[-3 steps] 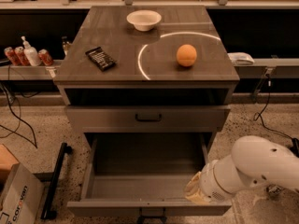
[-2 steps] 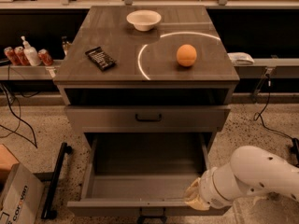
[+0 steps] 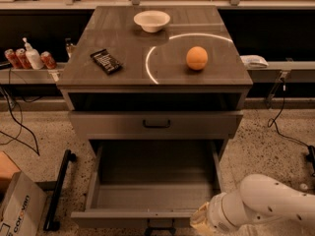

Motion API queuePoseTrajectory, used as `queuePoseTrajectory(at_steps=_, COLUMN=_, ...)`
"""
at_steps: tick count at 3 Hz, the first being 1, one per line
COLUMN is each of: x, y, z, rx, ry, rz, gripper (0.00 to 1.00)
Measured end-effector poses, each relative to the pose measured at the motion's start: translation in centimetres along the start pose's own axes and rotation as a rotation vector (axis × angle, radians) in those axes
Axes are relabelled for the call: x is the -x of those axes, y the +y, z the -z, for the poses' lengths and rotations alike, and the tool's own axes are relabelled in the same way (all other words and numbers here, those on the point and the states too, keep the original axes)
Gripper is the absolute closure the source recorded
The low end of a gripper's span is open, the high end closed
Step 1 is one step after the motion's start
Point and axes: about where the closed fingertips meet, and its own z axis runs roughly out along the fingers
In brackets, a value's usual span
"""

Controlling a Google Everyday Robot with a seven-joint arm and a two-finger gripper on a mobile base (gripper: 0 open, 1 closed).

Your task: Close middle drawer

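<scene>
The middle drawer [image 3: 147, 200] is a deep, wide grey box pulled far out of the cabinet, and its inside is bare. Its flat front [image 3: 133, 219] faces the bottom edge of the view, with a small dark handle [image 3: 159, 226] below it. Above it, the wider-fronted grey drawer [image 3: 156, 124] with a black handle stands slightly out. My gripper [image 3: 199, 221] is at the end of the white arm [image 3: 266, 208], low on the right, right by the front right corner of the middle drawer. The lowest drawer is hidden.
On the cabinet top [image 3: 123, 43] lie a white bowl [image 3: 152, 20], an orange [image 3: 197, 58] and a dark packet [image 3: 106, 61]. Cans and a bottle [image 3: 27, 58] stand on a shelf at left. A cardboard box [image 3: 17, 213] and a black bar [image 3: 59, 191] are on the floor at left. Cables run along both sides.
My arm and gripper have moved down in the view, from beside the drawer's right wall toward its front right corner. The drawer has not visibly moved.
</scene>
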Motion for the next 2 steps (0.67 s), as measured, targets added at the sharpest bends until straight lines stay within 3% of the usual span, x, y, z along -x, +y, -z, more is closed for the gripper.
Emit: queuePoseTrajectory(at_steps=2, x=-3.0, y=-1.1, z=-4.4, rx=0.023, ry=-0.051, rz=-0.109, gripper=1.0)
